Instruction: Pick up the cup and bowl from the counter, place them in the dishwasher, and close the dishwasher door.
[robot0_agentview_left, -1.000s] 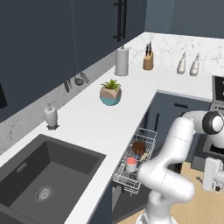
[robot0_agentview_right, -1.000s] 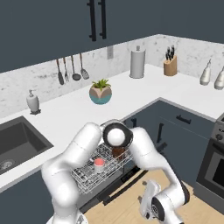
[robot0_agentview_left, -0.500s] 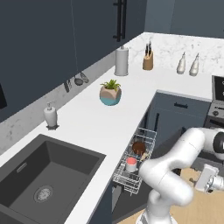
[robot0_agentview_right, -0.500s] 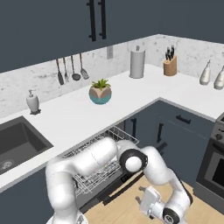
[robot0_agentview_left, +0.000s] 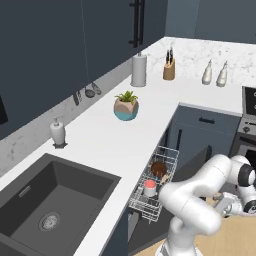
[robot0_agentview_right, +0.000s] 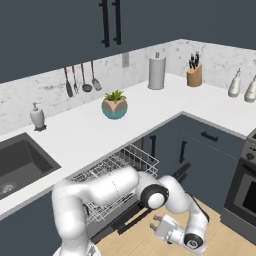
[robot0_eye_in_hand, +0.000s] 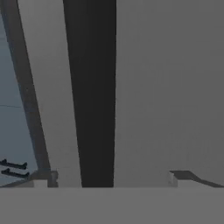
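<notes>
Low near the floor, the gripper (robot0_agentview_right: 156, 229) hangs at the end of the folded white arm, its fingers spread wide and pinching nothing; in the hand view the two dark fingertips (robot0_eye_in_hand: 47, 176) stand far apart at the bottom, close before flat grey and dark panels whose identity I cannot tell. Up and back from the gripper, the dishwasher (robot0_agentview_left: 150, 227) stands open with its white wire rack (robot0_agentview_left: 155, 192) pulled out under the edge of the surface (robot0_agentview_left: 107, 140). Both task things sit in that rack — the cup (robot0_agentview_left: 149, 187) nearer the rack's front, the bowl (robot0_agentview_left: 159, 168) just behind it, toward the cabinet. The dishwasher door (robot0_agentview_right: 150, 200) hangs lowered beneath the rack, just beside and above the gripper. Higher and farther off on the surface stand a plant pot (robot0_agentview_left: 126, 106), a soap dispenser (robot0_agentview_left: 58, 133) and a paper towel roll (robot0_agentview_left: 139, 70).
</notes>
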